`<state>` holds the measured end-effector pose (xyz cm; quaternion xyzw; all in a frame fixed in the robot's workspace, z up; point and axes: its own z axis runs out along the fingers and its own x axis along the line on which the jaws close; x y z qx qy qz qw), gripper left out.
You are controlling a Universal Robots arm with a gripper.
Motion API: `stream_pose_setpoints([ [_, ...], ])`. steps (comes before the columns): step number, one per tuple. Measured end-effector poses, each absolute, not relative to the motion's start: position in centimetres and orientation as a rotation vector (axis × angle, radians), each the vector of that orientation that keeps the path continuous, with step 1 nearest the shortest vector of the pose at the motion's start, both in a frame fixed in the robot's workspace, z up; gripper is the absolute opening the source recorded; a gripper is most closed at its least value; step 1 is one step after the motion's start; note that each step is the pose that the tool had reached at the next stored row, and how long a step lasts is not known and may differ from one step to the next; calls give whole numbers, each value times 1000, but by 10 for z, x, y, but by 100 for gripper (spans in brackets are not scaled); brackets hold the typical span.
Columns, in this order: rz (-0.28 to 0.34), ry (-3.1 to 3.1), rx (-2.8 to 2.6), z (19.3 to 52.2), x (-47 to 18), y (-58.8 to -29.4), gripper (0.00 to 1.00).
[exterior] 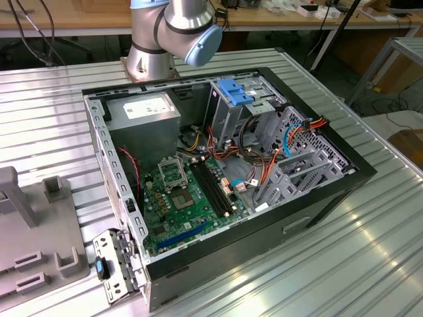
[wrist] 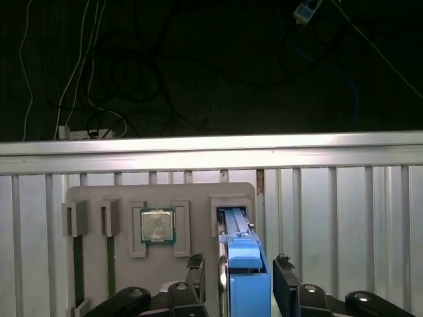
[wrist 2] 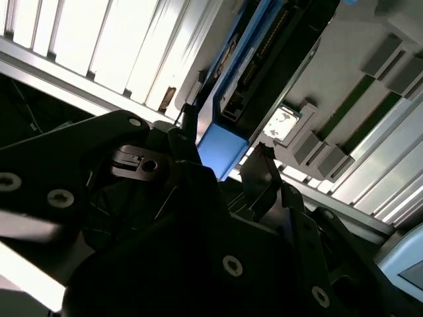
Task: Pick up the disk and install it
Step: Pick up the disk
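End effector (wrist: 239, 259) spread, fingers flanking disk (wrist: 248, 284), not yet pinching. Disk stands on edge in grey tray (wrist: 99, 195) slot, directly between fingers. Judgement: centre on blue tab, grip squarely, avoid tilting in slot.

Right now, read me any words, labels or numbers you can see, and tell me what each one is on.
Nothing is legible enough to quote.
White label on the power supply: print too small to read.
Processor chip in the grey tray: markings too blurred to read.
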<state>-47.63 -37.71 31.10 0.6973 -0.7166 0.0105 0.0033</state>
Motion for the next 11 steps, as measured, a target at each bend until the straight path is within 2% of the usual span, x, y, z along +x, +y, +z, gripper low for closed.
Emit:
stream_pose_setpoints([
  [11,33,-2253,2179,308,-475,-374,53],
])
